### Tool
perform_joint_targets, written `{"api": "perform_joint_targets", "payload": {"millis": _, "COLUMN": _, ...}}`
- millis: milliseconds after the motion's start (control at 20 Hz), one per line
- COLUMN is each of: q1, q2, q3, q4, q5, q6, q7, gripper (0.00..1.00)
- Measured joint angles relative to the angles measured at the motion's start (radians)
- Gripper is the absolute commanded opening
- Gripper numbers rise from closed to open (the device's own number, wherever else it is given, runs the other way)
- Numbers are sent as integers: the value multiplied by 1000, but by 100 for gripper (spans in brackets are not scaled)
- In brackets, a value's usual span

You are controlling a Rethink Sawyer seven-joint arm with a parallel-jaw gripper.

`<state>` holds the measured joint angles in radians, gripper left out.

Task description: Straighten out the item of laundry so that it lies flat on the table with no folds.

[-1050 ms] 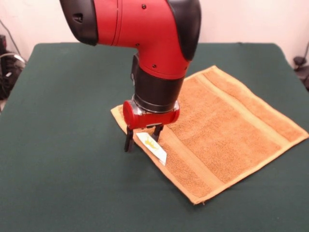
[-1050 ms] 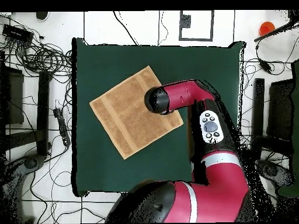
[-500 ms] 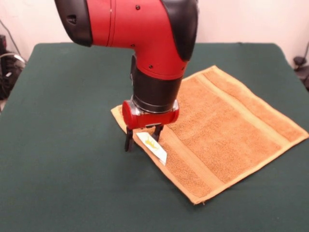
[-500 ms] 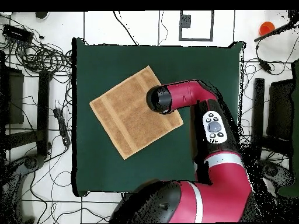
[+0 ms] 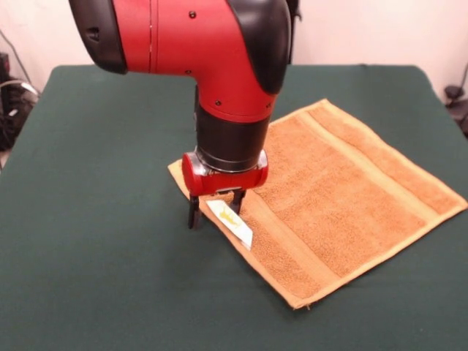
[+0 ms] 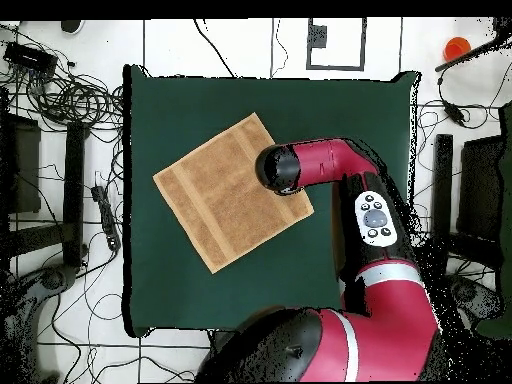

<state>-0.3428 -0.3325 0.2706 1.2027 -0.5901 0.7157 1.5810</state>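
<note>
A: Where does the towel (image 5: 336,194) lie?

B: On the green table (image 5: 95,278), right of centre in the front view — turned like a diamond, one corner toward the near edge, another toward the right edge. In the overhead view the towel (image 6: 225,190) sits slightly left of the middle of the table (image 6: 260,280), well inside every edge.

A: Is it flat?

B: Its visible part looks spread flat, with no fold that I can see. The paler border bands run straight across it, one along the near-left side and one toward the far-right side. The left corner is partly hidden behind the arm.

A: And the gripper (image 5: 215,208)?

B: It points straight down over the towel's left corner. The two dark fingers (image 5: 194,212) stand a little apart — the left one reaches down to the green cloth just off the towel's edge, the right one stands over the towel's edge. Nothing is clamped between them, as far as I can tell.

A: What is the white thing?

B: The small white label (image 5: 231,223), with a yellowish mark on it. It lies at the near-left edge of the towel, just right of the left finger, tilted down to the right.

A: The arm overhead?

B: The red arm (image 6: 330,165) covers part of the towel's upper-right edge, so the gripper is hidden there.
</note>
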Motion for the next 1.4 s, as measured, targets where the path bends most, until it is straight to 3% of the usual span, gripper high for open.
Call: {"api": "perform_joint_targets", "payload": {"millis": 1400, "q1": -2, "q2": 4, "q3": 10, "q4": 0, "q5": 31, "q6": 51, "q7": 0, "gripper": 100}}
